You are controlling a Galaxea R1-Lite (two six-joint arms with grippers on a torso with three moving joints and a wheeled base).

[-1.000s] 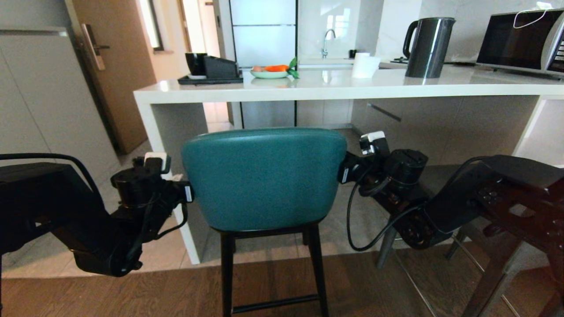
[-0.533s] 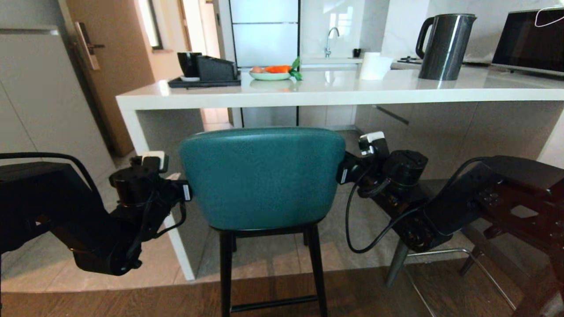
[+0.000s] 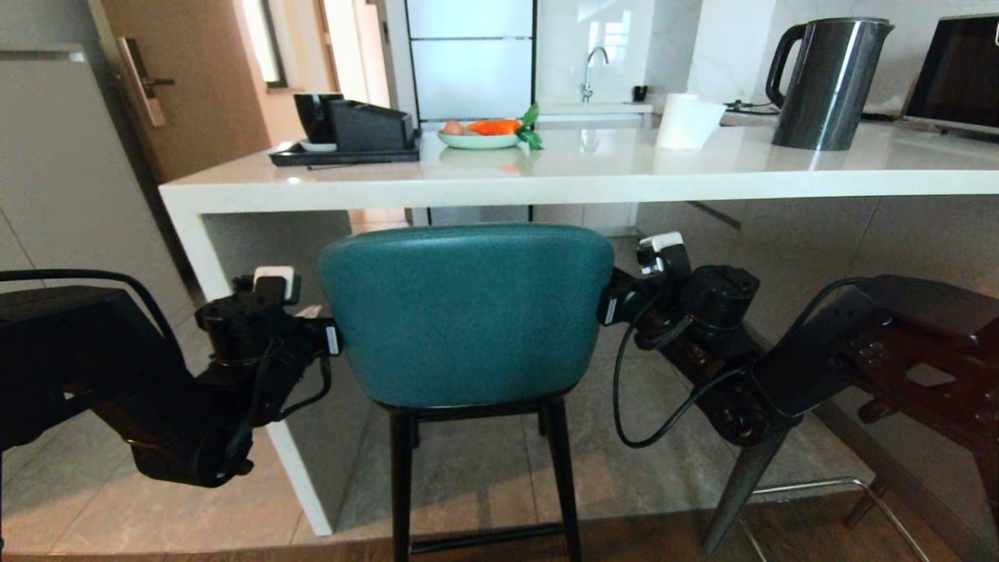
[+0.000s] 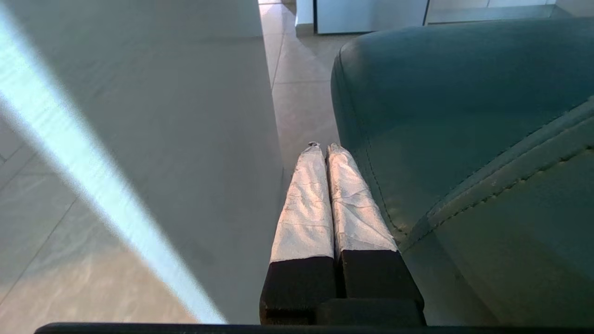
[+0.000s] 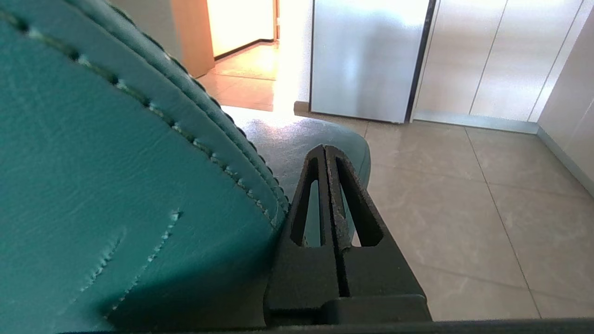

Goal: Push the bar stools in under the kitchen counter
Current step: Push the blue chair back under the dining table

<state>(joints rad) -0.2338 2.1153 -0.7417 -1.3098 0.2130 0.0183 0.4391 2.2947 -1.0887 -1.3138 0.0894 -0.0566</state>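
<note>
Since the earlier frame the counter has drawn nearer in the head view; left gripper and right gripper, fingers together, press either side of the teal stool back; its back stands just before the counter edge; grey stool leg at right.

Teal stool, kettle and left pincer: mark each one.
teal stool [image 3: 467,312]: head view, middle of backrest.
kettle [image 3: 829,82]: head view, body.
left pincer [image 4: 324,149]: left wrist view, between the shut fingertips.

The teal bar stool stands upright on thin black legs, its rounded back just below the white kitchen counter edge.
</note>
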